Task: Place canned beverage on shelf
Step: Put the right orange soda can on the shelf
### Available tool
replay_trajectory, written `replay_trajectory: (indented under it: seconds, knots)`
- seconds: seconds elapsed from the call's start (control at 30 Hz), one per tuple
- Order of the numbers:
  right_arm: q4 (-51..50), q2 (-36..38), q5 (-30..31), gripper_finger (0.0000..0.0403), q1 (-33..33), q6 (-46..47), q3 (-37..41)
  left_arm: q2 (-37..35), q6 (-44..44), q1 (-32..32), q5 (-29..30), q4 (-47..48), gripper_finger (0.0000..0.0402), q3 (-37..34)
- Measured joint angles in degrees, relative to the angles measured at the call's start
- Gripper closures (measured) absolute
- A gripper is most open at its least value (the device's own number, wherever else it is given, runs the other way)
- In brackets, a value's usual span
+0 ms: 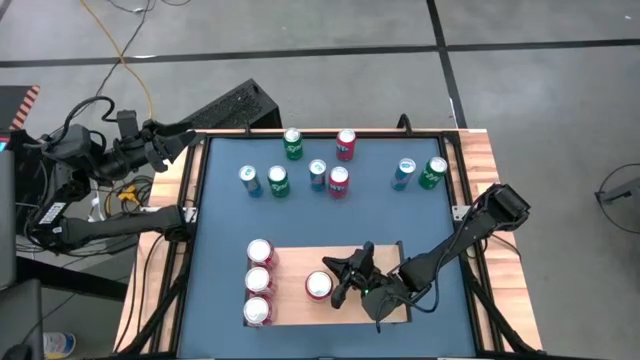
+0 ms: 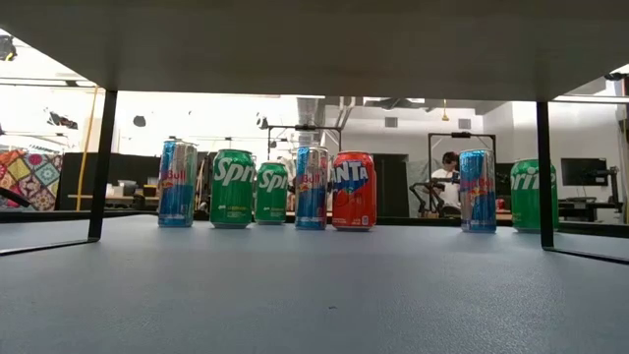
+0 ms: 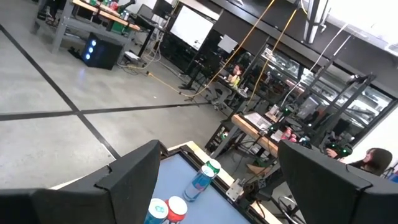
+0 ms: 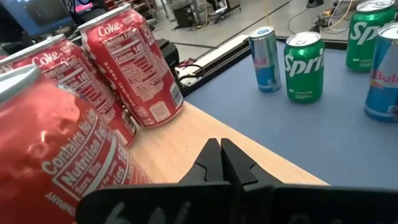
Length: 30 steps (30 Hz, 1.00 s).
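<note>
Item: my right hand (image 1: 343, 280), pinched shut and empty, beside a Coke can (image 1: 319, 286) set on the shelf (image 1: 290, 262); next, fetch another can from the worktop (image 1: 220, 215).

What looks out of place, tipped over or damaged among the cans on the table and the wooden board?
One red can has a dented side. The three red Coke cans stand upright in a column on the pale wooden shelf board, a fourth red can upright beside the shut right gripper. The cans on the blue table stand upright too.

a robotics lab: workbenches (image 3: 261, 127) with monitors (image 3: 191, 28), trailing cables (image 1: 125, 50), concrete floor (image 1: 330, 60), a seated person (image 2: 449, 172)
</note>
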<state>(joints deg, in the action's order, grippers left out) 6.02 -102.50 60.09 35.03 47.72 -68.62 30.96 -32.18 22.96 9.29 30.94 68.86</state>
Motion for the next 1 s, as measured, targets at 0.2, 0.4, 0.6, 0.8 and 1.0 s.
replay_trajectory:
  seconds: [0.2,0.4,0.6,0.8,1.0]
  knots:
    - [0.0,0.0,-1.2,0.0403,-0.1,0.0,0.0,0.0,0.0,0.0,0.0,0.0,0.0093,0.0]
    - [0.4,0.0,-1.9,0.0403,-0.8,-0.1,0.0,0.0,0.0,0.0,0.0,0.0,0.0093,0.0]
    - [1.6,0.0,-2.1,0.0403,-1.1,-0.2,0.1,0.0,0.0,0.0,0.0,0.0,0.0093,0.0]
    - [1.9,0.0,-2.1,0.0403,-1.1,-0.2,0.1,0.0,0.0,0.0,0.0,0.0,0.0093,0.0]
    - [2.3,0.0,-2.1,0.0403,-1.1,-0.2,0.1,0.0,0.0,0.0,0.0,0.0,0.0093,0.0]
